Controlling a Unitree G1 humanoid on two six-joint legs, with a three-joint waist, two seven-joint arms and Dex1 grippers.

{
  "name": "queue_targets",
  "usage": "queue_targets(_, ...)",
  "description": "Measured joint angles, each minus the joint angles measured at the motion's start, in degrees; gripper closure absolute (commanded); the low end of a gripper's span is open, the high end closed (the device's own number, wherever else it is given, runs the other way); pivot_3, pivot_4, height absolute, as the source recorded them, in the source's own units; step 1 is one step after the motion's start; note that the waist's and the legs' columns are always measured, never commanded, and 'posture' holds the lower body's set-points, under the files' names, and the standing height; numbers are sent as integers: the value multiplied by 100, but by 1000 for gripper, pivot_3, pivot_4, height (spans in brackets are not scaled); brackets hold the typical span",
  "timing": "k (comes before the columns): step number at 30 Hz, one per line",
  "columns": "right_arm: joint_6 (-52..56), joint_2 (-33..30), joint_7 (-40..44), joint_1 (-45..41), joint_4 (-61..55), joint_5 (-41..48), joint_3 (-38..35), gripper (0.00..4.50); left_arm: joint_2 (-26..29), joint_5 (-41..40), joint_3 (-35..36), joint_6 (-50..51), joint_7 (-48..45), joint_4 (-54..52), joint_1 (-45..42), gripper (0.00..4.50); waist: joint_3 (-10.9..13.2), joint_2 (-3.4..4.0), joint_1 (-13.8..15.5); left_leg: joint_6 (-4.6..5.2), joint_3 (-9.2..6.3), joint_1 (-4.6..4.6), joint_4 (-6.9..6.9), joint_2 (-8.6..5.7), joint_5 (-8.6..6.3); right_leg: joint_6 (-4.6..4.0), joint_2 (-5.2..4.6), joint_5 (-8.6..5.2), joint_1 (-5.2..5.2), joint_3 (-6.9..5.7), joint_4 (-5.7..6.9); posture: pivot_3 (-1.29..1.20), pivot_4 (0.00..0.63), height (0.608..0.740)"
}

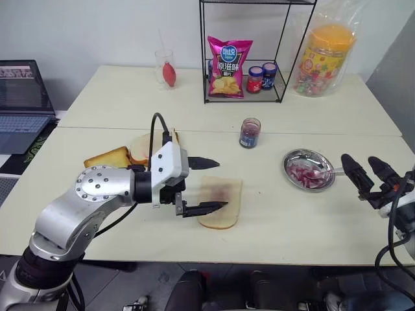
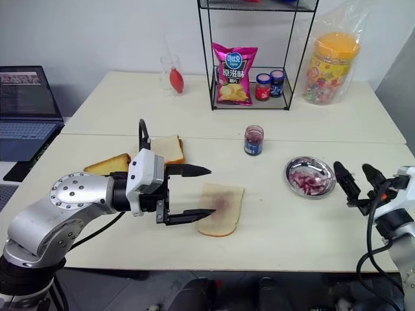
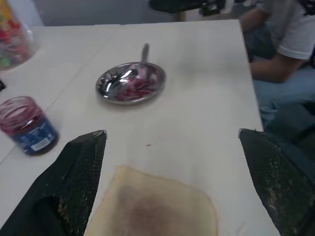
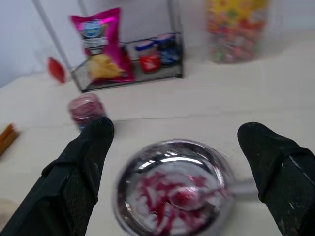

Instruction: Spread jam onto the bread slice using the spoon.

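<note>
The left gripper (image 1: 209, 184) hangs wide open and empty over the bread slice (image 1: 221, 202) at mid-frame, the slice showing a purplish smear. At right, the open, empty right gripper (image 1: 366, 172) sits beside the metal dish (image 1: 308, 170) holding the spoon (image 3: 140, 60); the jam (image 1: 249, 133) stands above center

Pale bread slice (image 1: 220, 202) purple-smeared; jam (image 1: 249, 133) dark red, blue-labelled.

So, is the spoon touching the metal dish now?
Touching. In the left wrist view the spoon lies in the metal dish, its bowl among red smears and its handle resting over the rim.
</note>
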Motion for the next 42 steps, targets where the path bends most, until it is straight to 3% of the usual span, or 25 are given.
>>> queue_targets(4, 221, 306, -830, -459, 589, 391, -256, 0, -83, 223, -409, 47, -107, 28, -524, 21, 2, 5, -8, 12, 6, 1, 7, -4, 7, -4, 2, 6, 2, 5, -1, 0, 150, 740)
queue_targets(11, 295, 414, -1155, -1014, 1819, 802, -338, 0, -225, 525, -677, -80, -365, 115, -644, 21, 2, 13, -49, 12, 11, 0, 0, -3, 7, -3, 9, 14, -1, 8, 1, 0, 150, 740)
queue_targets(25, 259, 232, -752, -1826, 3557, 814, -346, 0, -640, 884, -929, -212, -479, 301, -718, 21, 0, 16, -132, 15, 17, 5, 5, -3, 9, 5, 25, 14, 1, 13, 10, 0, 150, 740)
queue_targets(42, 217, 192, -205, -2514, 4464, 406, 47, 0, -846, 1302, -1131, -651, -580, 520, -491, 21, -1, 19, -136, 15, 19, 6, 5, -3, 9, -9, 25, 23, 0, 17, 11, 0, 150, 740)
